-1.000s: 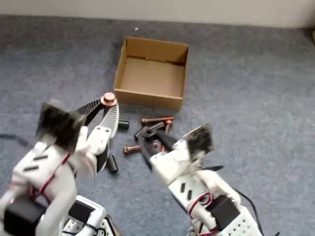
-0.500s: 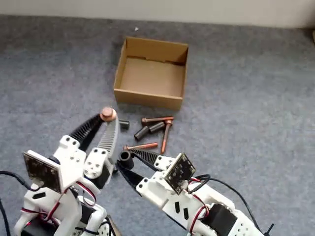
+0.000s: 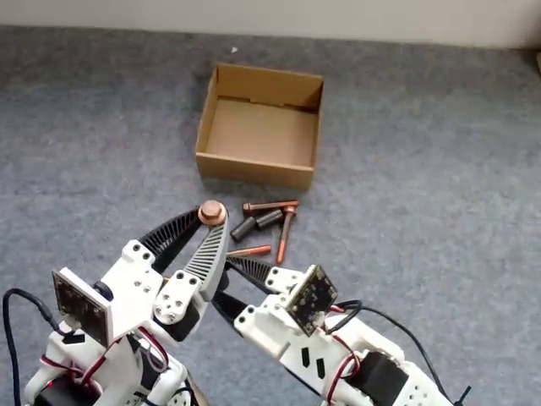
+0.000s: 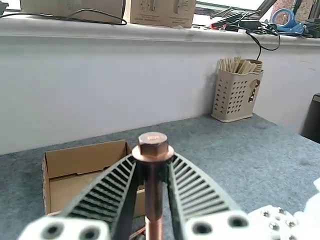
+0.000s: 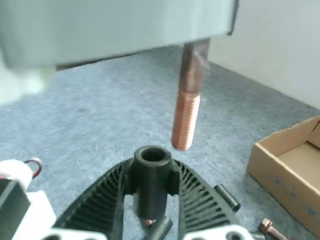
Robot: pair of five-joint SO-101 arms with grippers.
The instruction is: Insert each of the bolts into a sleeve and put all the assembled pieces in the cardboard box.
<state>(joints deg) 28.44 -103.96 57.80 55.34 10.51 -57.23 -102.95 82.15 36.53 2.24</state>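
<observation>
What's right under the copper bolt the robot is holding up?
A black sleeve, upright in the right gripper, its open hole facing up close to the bolt and its threaded tip, not touching. The bottom of the hole is hidden in shadow.

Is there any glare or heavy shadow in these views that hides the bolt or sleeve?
High view: even light, no glare on the cardboard box. Left wrist view: the window is blown out, but the bolt in the left pincer is evenly lit. Right wrist view: that pincer's underside is shaded overhead; the sleeve in the right pincer is plainly lit.
</observation>
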